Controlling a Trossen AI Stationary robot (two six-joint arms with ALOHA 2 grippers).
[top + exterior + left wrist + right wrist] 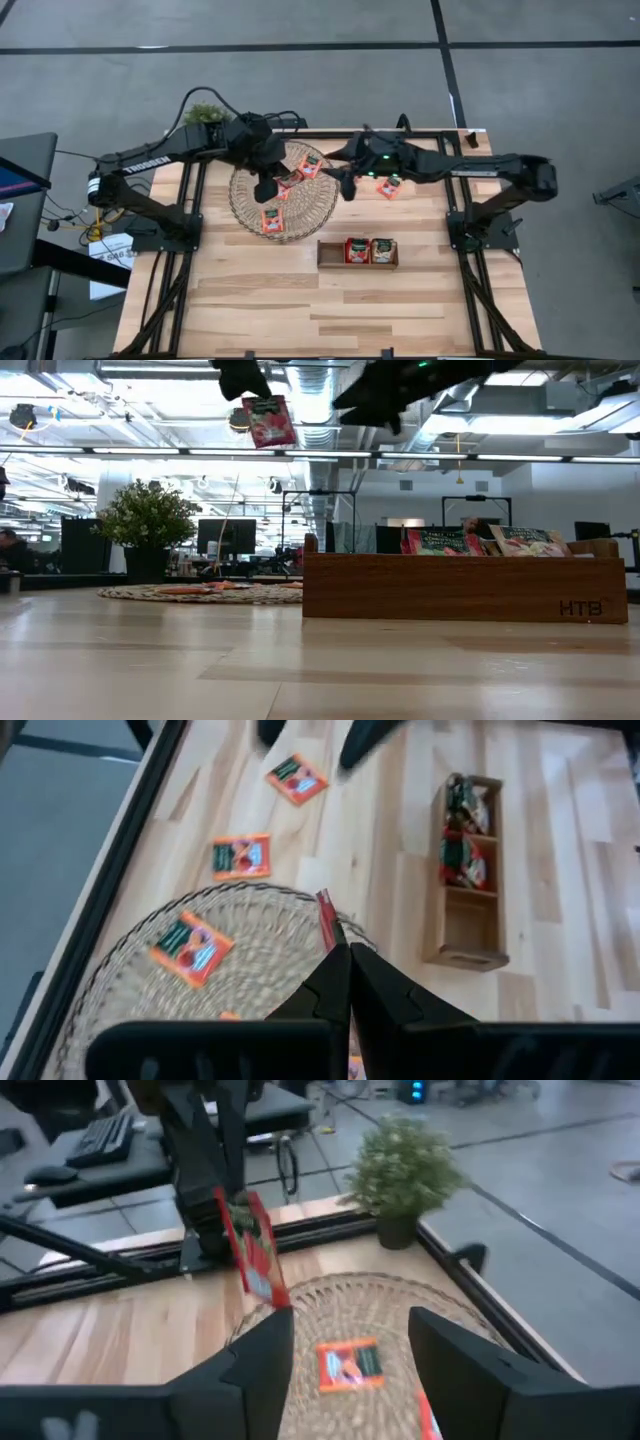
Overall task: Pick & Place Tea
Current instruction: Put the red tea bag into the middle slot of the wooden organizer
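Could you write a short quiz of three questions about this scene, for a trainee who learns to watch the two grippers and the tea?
1. True or false: the left gripper is shut on a red tea sachet held in the air.
2. Which best describes the right gripper? A) shut on a sachet; B) open and holding nothing; C) out of view.
3. How many compartments of the wooden tray already hold tea?

Key:
1. True. The sachet hangs above the woven mat.
2. B. Its fingers stand apart, facing the held sachet.
3. Two; the third is empty.
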